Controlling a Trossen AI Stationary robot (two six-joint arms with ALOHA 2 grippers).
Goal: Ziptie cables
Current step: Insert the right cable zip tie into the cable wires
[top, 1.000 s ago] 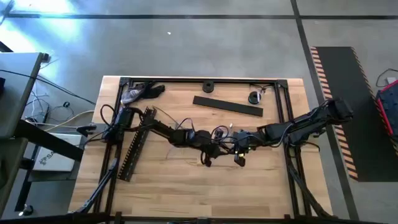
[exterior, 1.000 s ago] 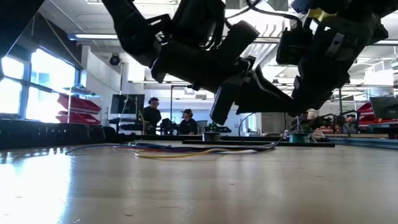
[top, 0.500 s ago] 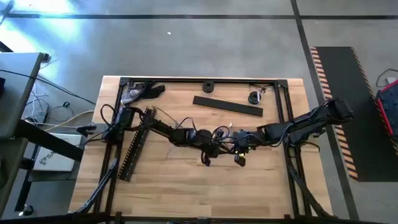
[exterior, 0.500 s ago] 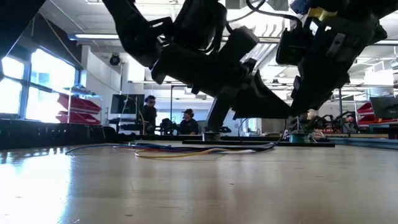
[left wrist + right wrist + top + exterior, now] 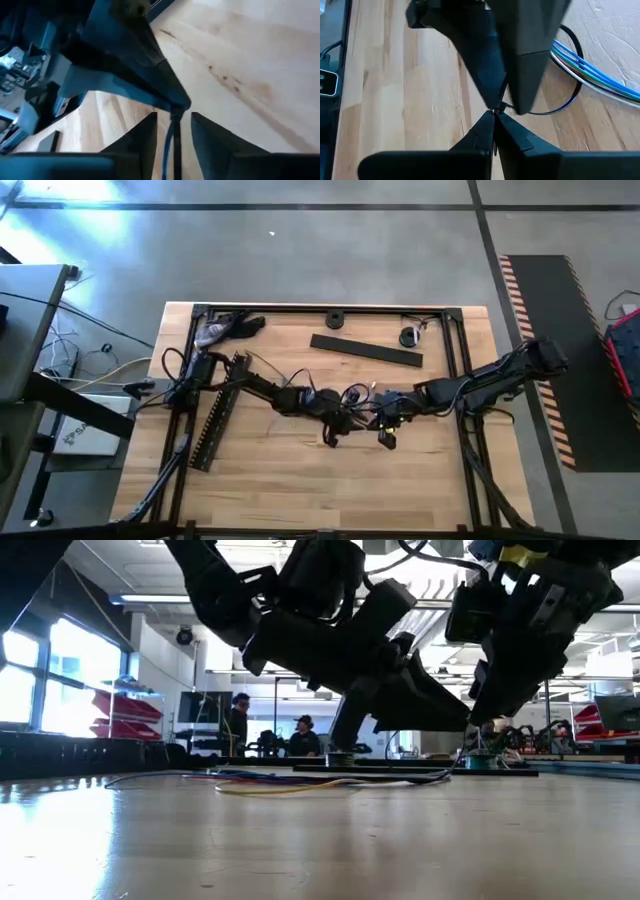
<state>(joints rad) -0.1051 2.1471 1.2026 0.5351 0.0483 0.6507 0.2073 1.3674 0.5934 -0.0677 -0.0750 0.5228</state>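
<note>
The cables (image 5: pixel 600 75) are thin blue, white and green strands lying on the table's middle (image 5: pixel 355 393), seen low as a flat bundle (image 5: pixel 300 783). A thin black zip tie (image 5: pixel 577 85) loops around them. My right gripper (image 5: pixel 494 114) (image 5: pixel 385 438) is shut on the tie's strip, above the tabletop. My left gripper (image 5: pixel 174 116) (image 5: pixel 333 435) meets it tip to tip. It is open by a narrow gap, with the thin strip (image 5: pixel 176 137) running between its fingers. I cannot tell whether they touch the strip. My right gripper pinches the zip tie's free strip (image 5: pixel 502 107) between its two fingertips, close to where the loop closes. The fingers slant down from the table's right. The strip is held clear of the table, and the loop curves back around the cables.
A long black slotted strip (image 5: pixel 215 418) lies at the left. A flat black bar (image 5: pixel 365 350), a round black part (image 5: pixel 408 337) and a small black piece (image 5: pixel 335 318) lie toward the far edge. A black frame (image 5: pixel 455 350) borders the table. People stand in the room beyond.
In the low view my left gripper has turned a little in place above the table. The cables have stayed where they were.
</note>
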